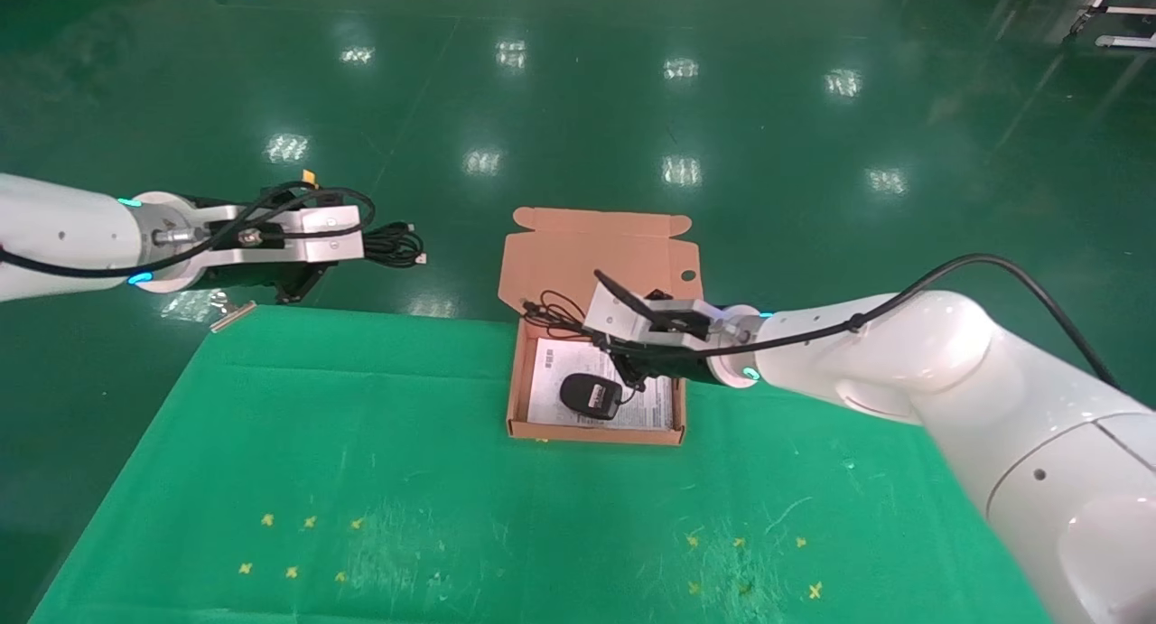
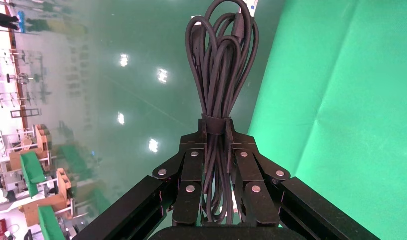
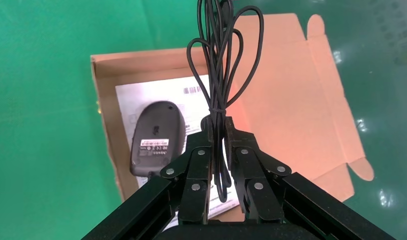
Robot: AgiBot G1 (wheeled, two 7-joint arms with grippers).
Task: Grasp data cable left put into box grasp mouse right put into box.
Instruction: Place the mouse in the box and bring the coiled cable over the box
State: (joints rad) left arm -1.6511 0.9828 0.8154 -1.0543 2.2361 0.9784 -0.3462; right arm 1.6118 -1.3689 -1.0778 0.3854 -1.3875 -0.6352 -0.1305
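Note:
The data cable point(image 2: 224, 60), a tied bundle of thick black loops, is pinched in my left gripper point(image 2: 215, 125), which is shut on it. In the head view this gripper point(image 1: 366, 245) holds the data cable point(image 1: 395, 243) in the air beyond the table's far left edge, over the floor. The mouse point(image 1: 591, 395) lies underside up on the white sheet in the box point(image 1: 517, 380). My right gripper point(image 1: 596, 326) hovers over the box, shut on the mouse's thin cord point(image 3: 221, 65). The mouse point(image 3: 156, 137) sits beside that gripper point(image 3: 217, 122), with the cord's loops hanging over the open lid point(image 3: 291, 100).
A green cloth point(image 1: 361, 479) covers the table, with small yellow cross marks point(image 1: 289, 543) near the front on both sides. A small metal piece point(image 1: 233, 315) lies at the cloth's far left corner. Glossy green floor point(image 1: 768, 109) spreads beyond the table.

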